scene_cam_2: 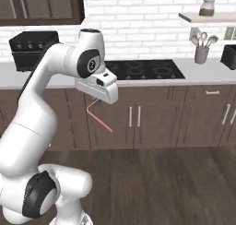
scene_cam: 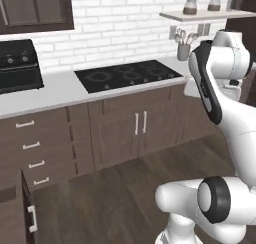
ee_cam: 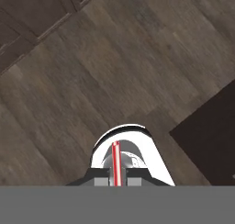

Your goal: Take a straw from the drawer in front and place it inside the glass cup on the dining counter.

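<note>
My gripper (scene_cam_2: 96, 101) is pinched tight on the straw (scene_cam_2: 98, 117), which hangs below it, bent and slanting down over the wood floor (scene_cam_2: 161, 182). In the hand view the straw (ee_cam: 116, 163) runs straight between my fingertips. I should carry it steadily, keeping the pinch firm, since the thin stick could slip or swing.

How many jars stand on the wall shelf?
2 in the left base view: one jar left, another jar right, on the shelf. The right base view shows one; more may be cropped.
</note>
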Available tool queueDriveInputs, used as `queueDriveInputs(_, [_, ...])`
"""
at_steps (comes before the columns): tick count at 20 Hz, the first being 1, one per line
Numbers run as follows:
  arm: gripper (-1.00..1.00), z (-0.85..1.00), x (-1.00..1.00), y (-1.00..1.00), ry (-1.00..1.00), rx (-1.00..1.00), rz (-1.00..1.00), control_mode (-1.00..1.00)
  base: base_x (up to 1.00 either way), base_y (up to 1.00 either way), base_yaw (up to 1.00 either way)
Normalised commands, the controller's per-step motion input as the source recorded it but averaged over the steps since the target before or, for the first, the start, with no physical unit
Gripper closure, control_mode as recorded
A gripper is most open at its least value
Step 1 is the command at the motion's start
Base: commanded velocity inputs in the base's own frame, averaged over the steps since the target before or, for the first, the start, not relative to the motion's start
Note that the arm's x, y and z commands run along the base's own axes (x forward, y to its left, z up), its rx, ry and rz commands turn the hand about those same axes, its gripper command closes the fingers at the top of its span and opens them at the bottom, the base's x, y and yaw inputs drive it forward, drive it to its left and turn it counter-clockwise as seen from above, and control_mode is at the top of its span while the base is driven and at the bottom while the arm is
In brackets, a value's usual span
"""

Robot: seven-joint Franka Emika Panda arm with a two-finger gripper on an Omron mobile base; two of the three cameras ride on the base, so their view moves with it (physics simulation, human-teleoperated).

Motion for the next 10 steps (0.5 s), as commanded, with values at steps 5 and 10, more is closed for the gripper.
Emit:
queueDriveInputs(5, [1.00, 0.00, 0.00, 0.00, 0.00, 0.00, 0.00, 1.00, 1.00, 0.06, -0.27])
queueDriveInputs(10, [1.00, 0.00, 0.00, 0.00, 0.00, 0.00, 0.00, 1.00, 0.81, 0.00, -0.54])
